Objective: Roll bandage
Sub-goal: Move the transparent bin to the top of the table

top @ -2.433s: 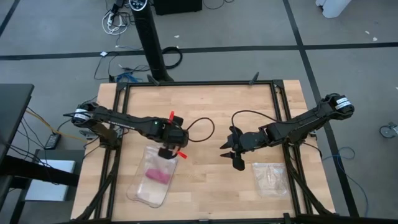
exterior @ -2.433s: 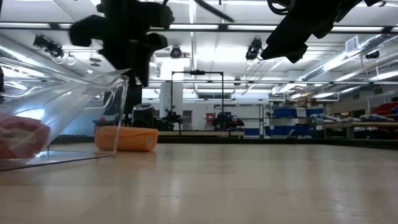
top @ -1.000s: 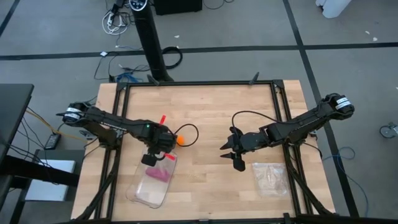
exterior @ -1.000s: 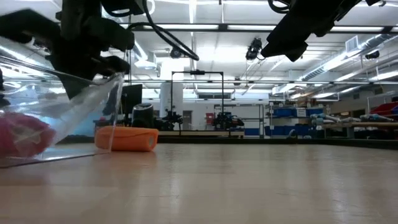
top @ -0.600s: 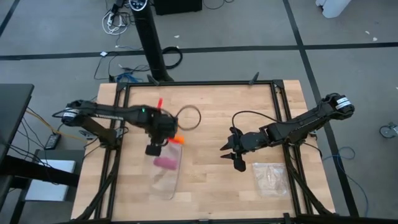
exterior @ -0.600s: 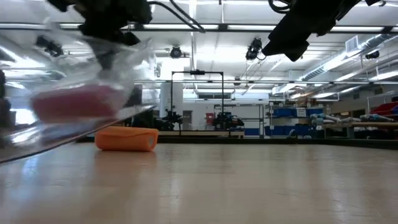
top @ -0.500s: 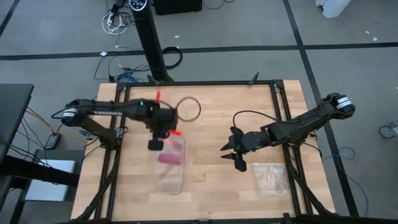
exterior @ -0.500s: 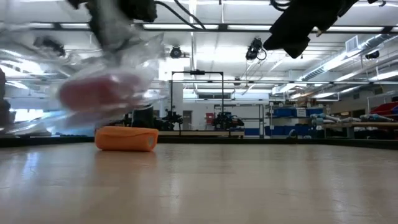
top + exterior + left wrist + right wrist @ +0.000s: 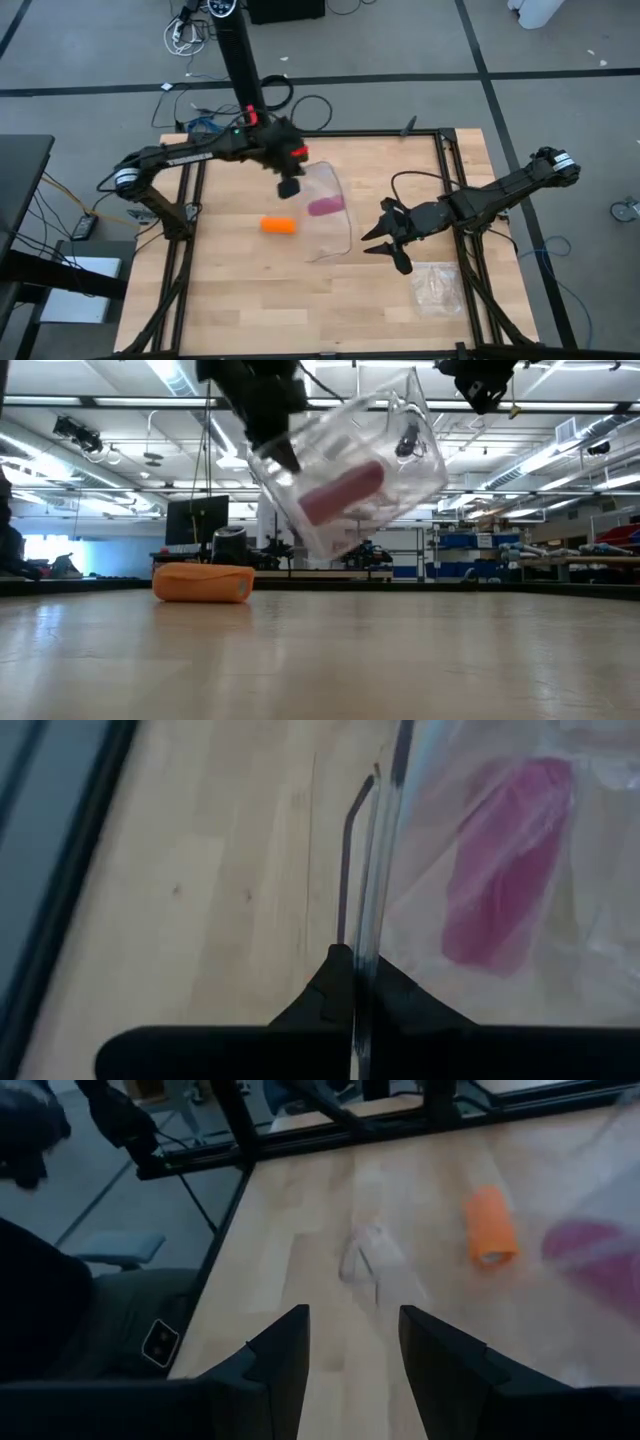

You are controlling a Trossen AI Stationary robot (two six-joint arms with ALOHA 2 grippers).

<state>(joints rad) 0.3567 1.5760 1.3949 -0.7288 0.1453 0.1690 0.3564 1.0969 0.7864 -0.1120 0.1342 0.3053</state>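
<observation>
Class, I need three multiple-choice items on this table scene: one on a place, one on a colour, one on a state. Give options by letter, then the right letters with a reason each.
1. Where is the bandage?
A. inside the bag
B. lying on the table
C. in the right gripper

2. What colour is the bundle in the lifted bag?
A. pink
B. green
C. blue

3. What state is the left gripper in?
A. open over the table
B. shut on the bag
C. shut on the bandage

Key: 1 B, the bandage lies alone on the table. 2 A, the bundle shows pink through the bag. 3 B, the left gripper pinches the bag's edge; the right gripper is open.
</observation>
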